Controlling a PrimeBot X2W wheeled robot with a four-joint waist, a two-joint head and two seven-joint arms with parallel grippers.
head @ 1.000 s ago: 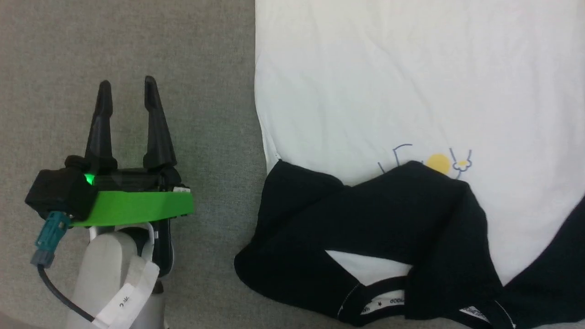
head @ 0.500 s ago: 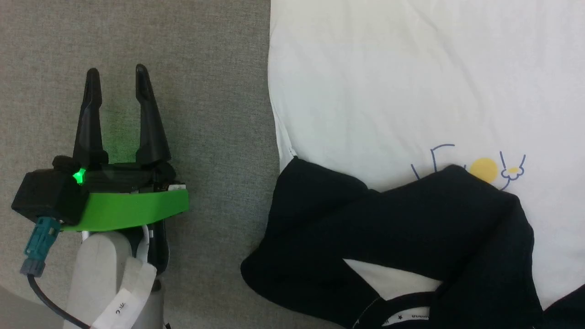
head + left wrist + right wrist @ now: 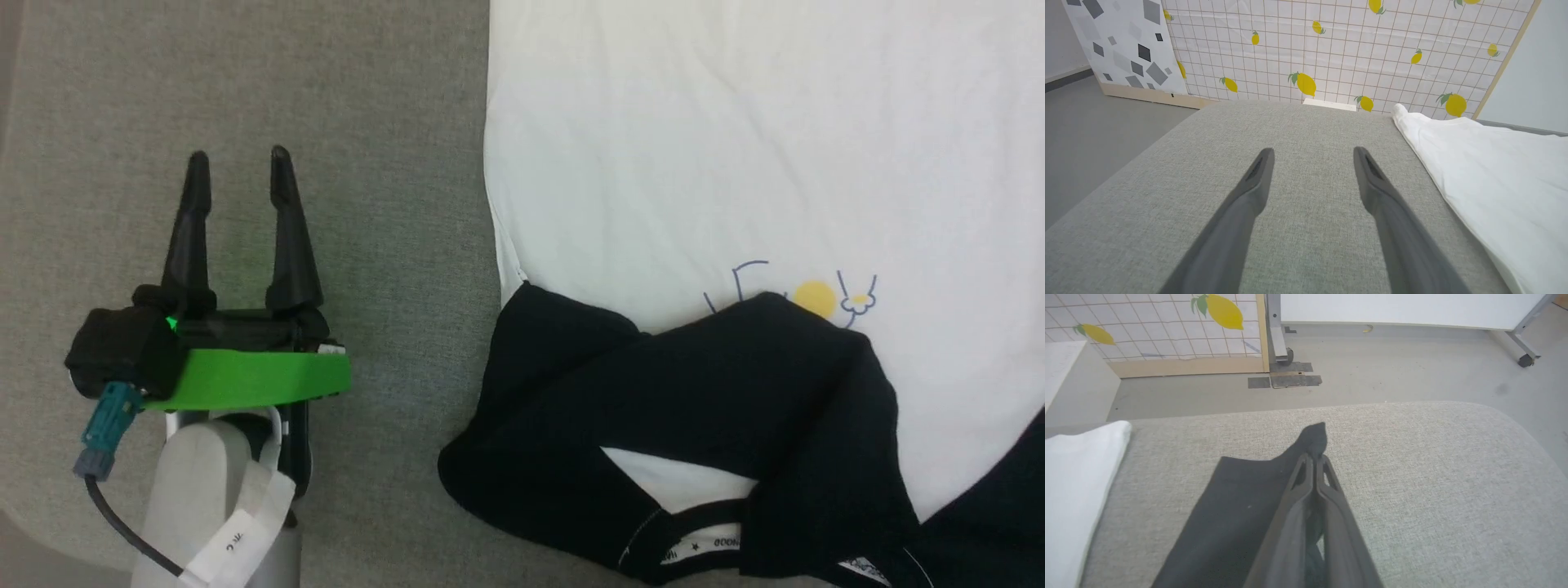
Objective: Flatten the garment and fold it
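- The shirt (image 3: 694,147) lies spread on the bench (image 3: 245,65). Its white body is flat, and one black sleeve (image 3: 694,384) is crumpled over the chest print (image 3: 816,298).
- We judge it light, soft and limp. We would take hold at cuffs, hem or shoulder seams.
- The right end effector (image 3: 1313,457) is pressed together, pinching a sleeve end (image 3: 1229,506) short of the bench's far edge.
- The left end effector (image 3: 237,155) is spread and empty, above bare bench beside the shirt's side edge.
- On the neckband (image 3: 710,541), we can read only "HOOD", upside down.

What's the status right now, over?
Left end effector open over grey cushion. Right end effector shut on garment sleeve end. Other sleeve crumpled across chest. Nothing in the way.
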